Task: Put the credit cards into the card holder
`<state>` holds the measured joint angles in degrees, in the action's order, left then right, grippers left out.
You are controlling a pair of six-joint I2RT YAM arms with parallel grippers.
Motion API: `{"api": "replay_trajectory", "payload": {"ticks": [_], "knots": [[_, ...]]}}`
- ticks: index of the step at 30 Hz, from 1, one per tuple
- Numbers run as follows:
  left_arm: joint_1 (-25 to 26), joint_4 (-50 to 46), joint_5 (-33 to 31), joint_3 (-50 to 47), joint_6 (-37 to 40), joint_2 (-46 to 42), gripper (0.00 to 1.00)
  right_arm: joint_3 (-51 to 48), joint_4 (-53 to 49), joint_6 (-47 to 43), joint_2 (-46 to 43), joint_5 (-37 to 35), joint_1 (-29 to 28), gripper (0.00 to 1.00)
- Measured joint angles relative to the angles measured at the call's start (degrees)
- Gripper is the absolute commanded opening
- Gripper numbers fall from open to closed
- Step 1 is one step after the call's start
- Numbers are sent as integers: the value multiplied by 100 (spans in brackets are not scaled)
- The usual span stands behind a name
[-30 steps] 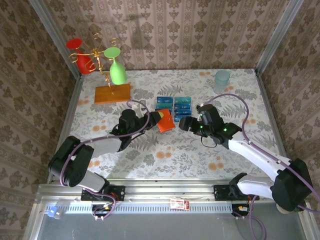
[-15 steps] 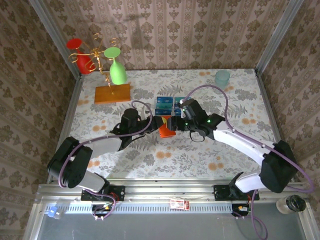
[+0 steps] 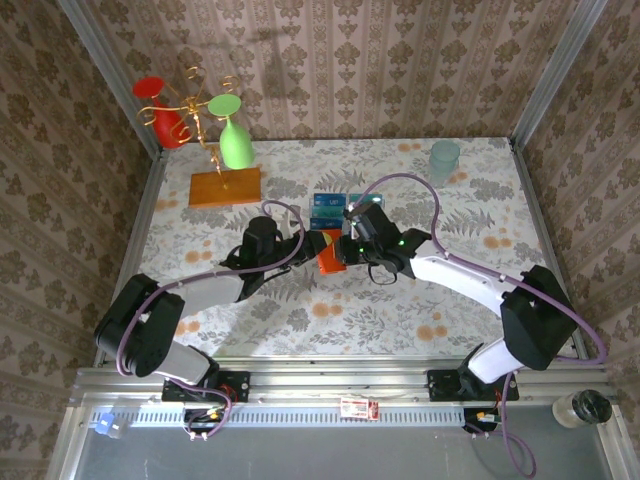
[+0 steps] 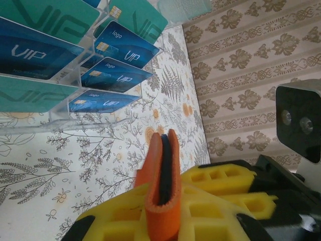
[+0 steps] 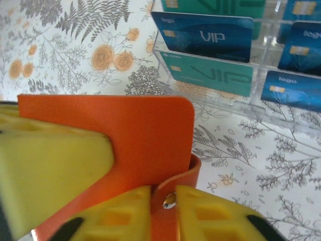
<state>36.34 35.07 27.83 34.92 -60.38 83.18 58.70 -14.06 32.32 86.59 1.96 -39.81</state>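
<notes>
The left gripper (image 4: 163, 203) is clamped on the holder (image 4: 161, 165). The right gripper (image 5: 163, 201) has its jaws together on the holder's snap tab (image 5: 169, 200). The holder is closed and sits just beside the tray (image 5: 235, 108), where the cards (image 5: 210, 37) stand. The step seems to be opening the holder. Next, the right should pull the tab free while the left holds firm.

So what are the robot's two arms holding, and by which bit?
Both hold the orange card holder: left jaws squeeze its flat body, right jaws pinch its snap tab.
</notes>
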Motion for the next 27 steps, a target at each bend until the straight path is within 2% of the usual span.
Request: {"api": "replay_trajectory", "payload": {"ticks": [1,6,8,12,17,18,22,27], "knots": [[0,-15,-7,0,0,0,0,-63,74,39,7,-4,2,0],[22,-251,-79,-4,-13,0,0,-466,527,234,39,114,94,0],[24,-184,-31,-11,-87,-81,0,-791,538,306,92,96,396,0],[37,144,28,-11,-175,-323,0,-1410,243,398,138,24,1049,0],[-7,424,92,-11,-260,-389,0,-1475,-57,389,-155,63,1130,0],[-31,455,118,-11,-280,-389,0,-1473,-79,391,-297,116,1134,5],[-234,647,256,-11,-391,-374,0,-1462,-94,470,-1108,407,1139,50],[-382,782,378,-11,-437,-374,0,-1290,-37,671,-1937,809,1145,73]]}}
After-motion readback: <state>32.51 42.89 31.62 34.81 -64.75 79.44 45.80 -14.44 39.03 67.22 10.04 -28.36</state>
